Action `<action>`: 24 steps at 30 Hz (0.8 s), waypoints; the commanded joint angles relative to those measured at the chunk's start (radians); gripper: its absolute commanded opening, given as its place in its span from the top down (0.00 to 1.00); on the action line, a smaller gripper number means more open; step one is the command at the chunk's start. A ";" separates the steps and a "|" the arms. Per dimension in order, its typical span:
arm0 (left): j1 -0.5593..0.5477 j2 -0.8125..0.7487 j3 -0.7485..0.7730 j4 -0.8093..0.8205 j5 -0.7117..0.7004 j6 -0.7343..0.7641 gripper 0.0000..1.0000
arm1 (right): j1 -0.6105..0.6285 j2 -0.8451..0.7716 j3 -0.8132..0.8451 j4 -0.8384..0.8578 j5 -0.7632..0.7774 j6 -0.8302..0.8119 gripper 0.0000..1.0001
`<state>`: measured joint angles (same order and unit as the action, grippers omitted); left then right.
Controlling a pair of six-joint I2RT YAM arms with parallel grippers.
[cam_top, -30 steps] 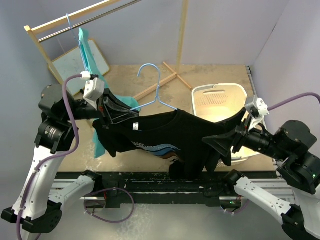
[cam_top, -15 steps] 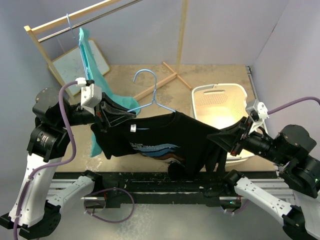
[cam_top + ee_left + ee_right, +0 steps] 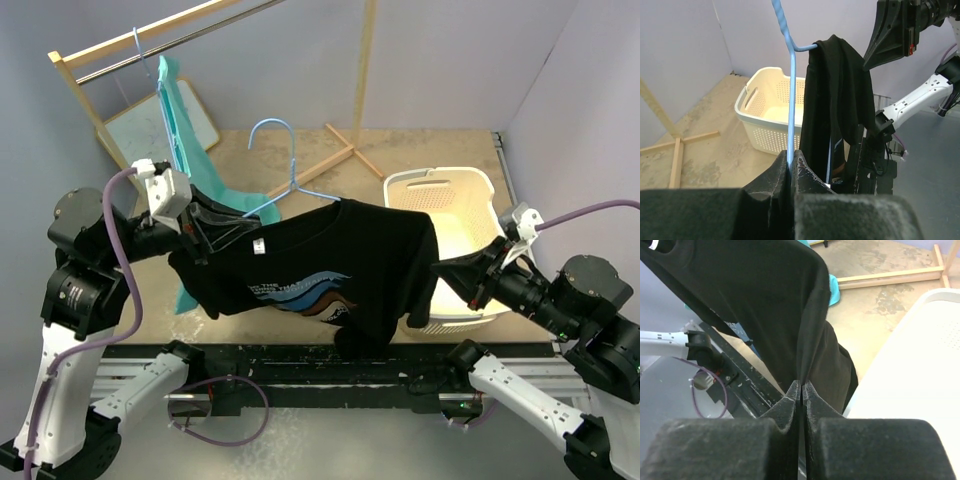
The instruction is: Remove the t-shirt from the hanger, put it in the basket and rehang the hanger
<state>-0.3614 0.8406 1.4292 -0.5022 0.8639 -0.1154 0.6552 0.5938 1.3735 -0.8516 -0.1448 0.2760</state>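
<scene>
A black t-shirt [image 3: 320, 255] with a wave print hangs on a light blue wire hanger [image 3: 293, 170], held in the air between both arms. My left gripper [image 3: 213, 232] is shut on the hanger's wire [image 3: 791, 100] at the shirt's left shoulder; in the left wrist view the wire runs up from between the closed jaws [image 3: 791, 159], with the t-shirt [image 3: 837, 95] draped over its far end. My right gripper [image 3: 446, 268] is shut on a fold of the t-shirt's right edge [image 3: 805, 340], the cloth pinched at my right gripper's tips [image 3: 801, 385].
A white laundry basket [image 3: 440, 185] stands on the table at the right, just behind my right gripper. A wooden rack [image 3: 110, 45] at the back left carries a teal garment [image 3: 178, 120]. Wooden floor struts [image 3: 330, 160] cross the middle; a white board [image 3: 145, 130] leans behind.
The right gripper has closed on the shirt's right edge and drawn back to the right. The left arm has carried the hanger left and back, and the shirt has moved left with the hanger, still spread along it.
</scene>
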 commanded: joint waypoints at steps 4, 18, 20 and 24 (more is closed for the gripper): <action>0.004 -0.040 0.047 0.044 -0.049 0.000 1.00 | -0.003 -0.023 0.017 -0.022 0.168 0.013 1.00; 0.005 -0.097 0.190 -0.071 -0.045 -0.003 1.00 | 0.004 0.061 -0.017 -0.147 0.622 0.134 1.00; 0.004 -0.100 0.196 -0.080 -0.051 0.001 1.00 | 0.003 0.055 -0.043 -0.071 0.428 0.083 1.00; 0.004 -0.098 0.184 -0.081 -0.024 -0.008 1.00 | 0.003 0.013 -0.073 0.089 0.109 0.022 0.52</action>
<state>-0.3611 0.7433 1.5837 -0.6449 0.8505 -0.1169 0.6575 0.6331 1.3190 -0.9043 0.2329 0.3698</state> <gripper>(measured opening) 0.027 0.297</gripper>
